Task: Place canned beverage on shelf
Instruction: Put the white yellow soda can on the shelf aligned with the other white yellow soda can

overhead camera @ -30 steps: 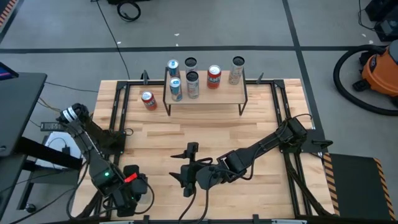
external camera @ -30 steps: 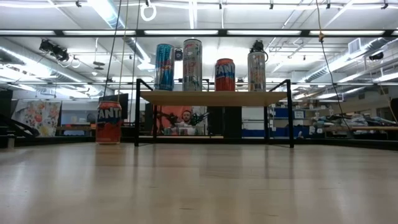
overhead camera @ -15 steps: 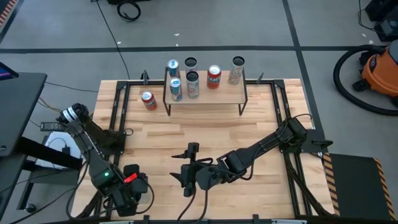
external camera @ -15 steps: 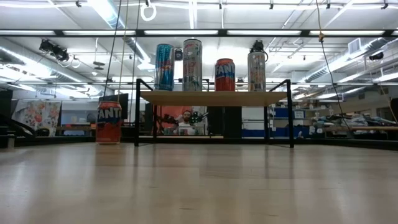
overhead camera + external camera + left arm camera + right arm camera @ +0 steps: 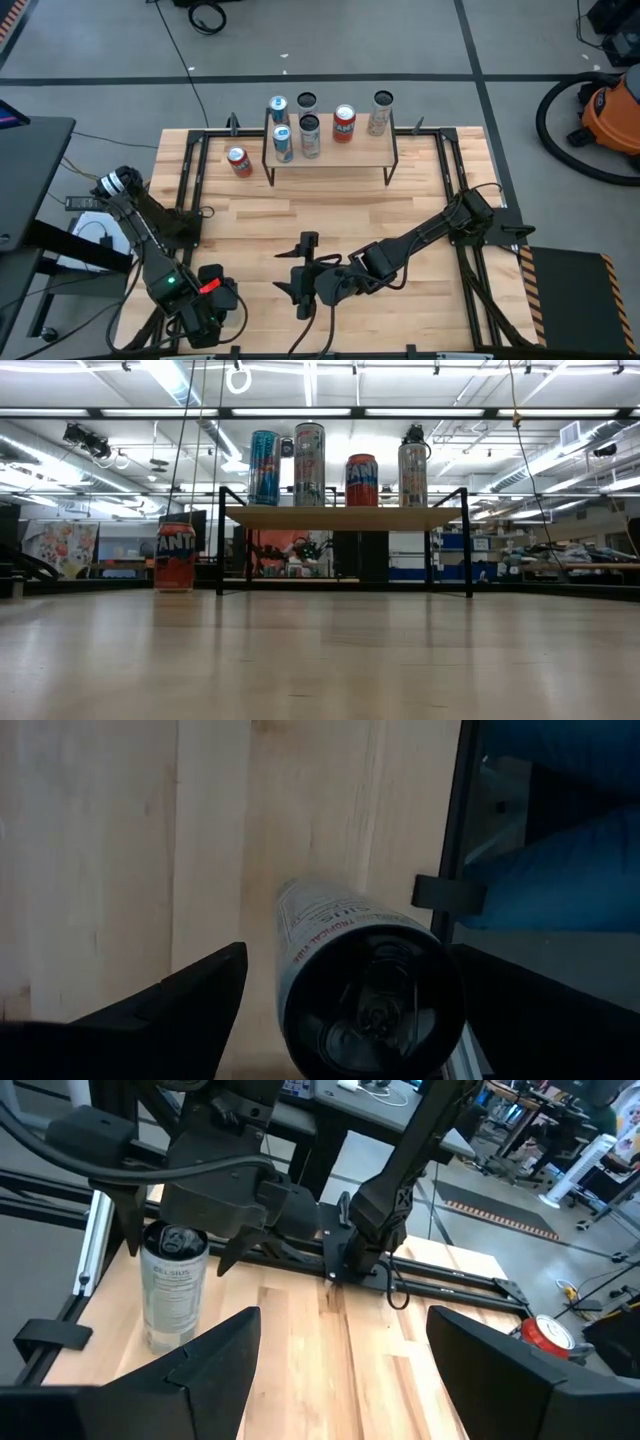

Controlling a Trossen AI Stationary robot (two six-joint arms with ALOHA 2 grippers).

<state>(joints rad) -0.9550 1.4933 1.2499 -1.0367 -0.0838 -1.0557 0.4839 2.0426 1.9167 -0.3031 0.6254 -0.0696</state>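
A silver can [image 5: 173,1290] stands upright on the wooden table near its near left corner. My left gripper [image 5: 347,950] hangs over it, pointing down and open, with one finger on each side of the can's top [image 5: 372,998]. In the high view this gripper [image 5: 207,300] hides the can. My right gripper [image 5: 296,272] hovers open over the table's near middle, pointing left toward the can, with nothing between its fingers. The shelf [image 5: 330,152] stands at the far edge on black legs and carries several upright cans. An orange can [image 5: 239,160] stands on the table left of the shelf.
Black metal rails [image 5: 190,180] run along the table's left and right sides, and a black bracket [image 5: 448,892] sits close beside the silver can. The shelf's front right part [image 5: 440,517] is bare board. Bare tabletop [image 5: 330,210] lies between the grippers and the shelf.
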